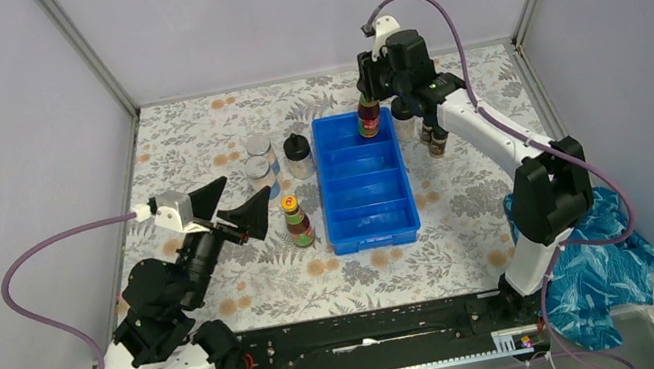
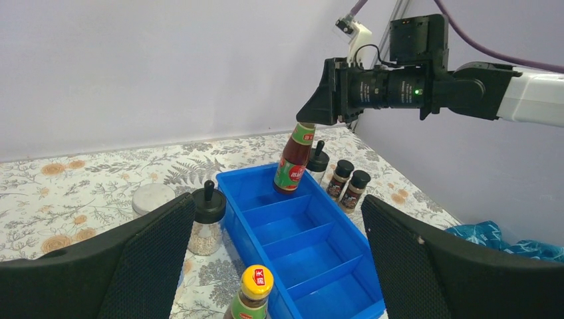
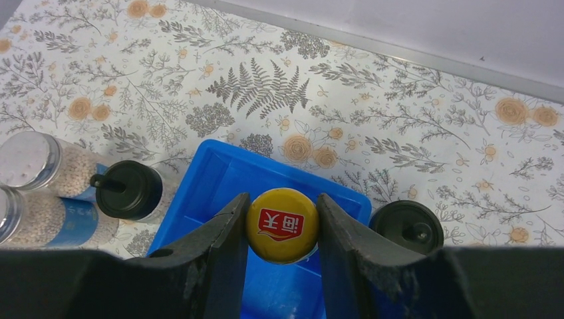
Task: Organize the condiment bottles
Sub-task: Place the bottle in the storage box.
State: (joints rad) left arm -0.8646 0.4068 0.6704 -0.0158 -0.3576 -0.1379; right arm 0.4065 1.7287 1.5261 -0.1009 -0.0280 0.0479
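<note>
Right claw [image 3: 282,229] clamped on the dark red, yellow-capped sauce bottle [image 2: 291,166], I hang it slightly tilted, base down, over the blue plastic tray's [image 1: 332,189] far compartment.

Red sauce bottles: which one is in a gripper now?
The red bottle at the far end of the blue tray, clamped by its yellow cap in the right gripper. The other bottle stands left of the tray.

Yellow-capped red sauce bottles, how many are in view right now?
2. The first bottle tilts into the blue tray's far compartment, cap clamped in the right gripper. The second bottle stands on the table just left of the tray's near end. None seems hidden.
</note>
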